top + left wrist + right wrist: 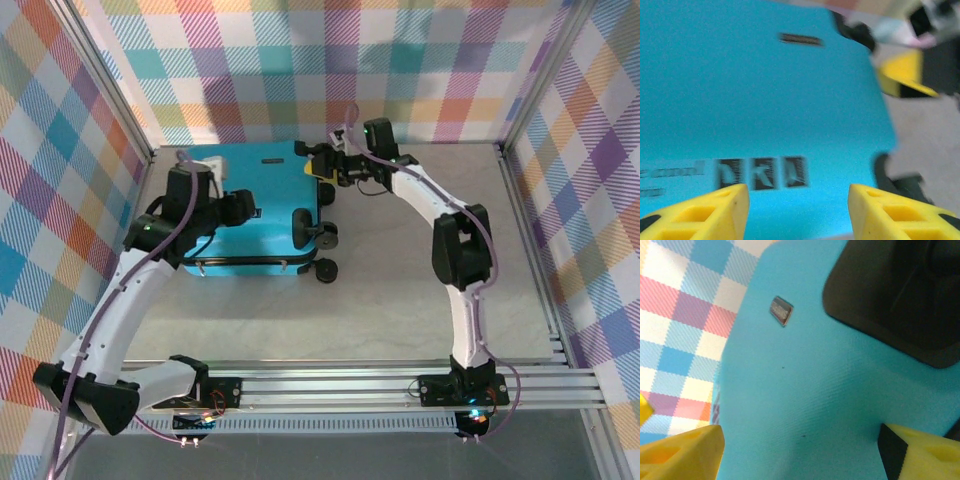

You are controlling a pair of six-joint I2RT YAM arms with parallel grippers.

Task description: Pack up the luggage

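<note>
Turquoise suitcase [262,225] is noted lying flat and shut at the far left of the table [400,310], left pincer [799,212] open over its shell, right pincer [800,452] open at its wheel end; packing is judged nearly done, zipping unconfirmed.

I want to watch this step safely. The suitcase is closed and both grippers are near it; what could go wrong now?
1. The left gripper and the right gripper, both open, are close together at the suitcase, so the arms might collide.
2. The shell looks smooth, so the fingers may slip on it. A push could also slide the suitcase across the table.
</note>
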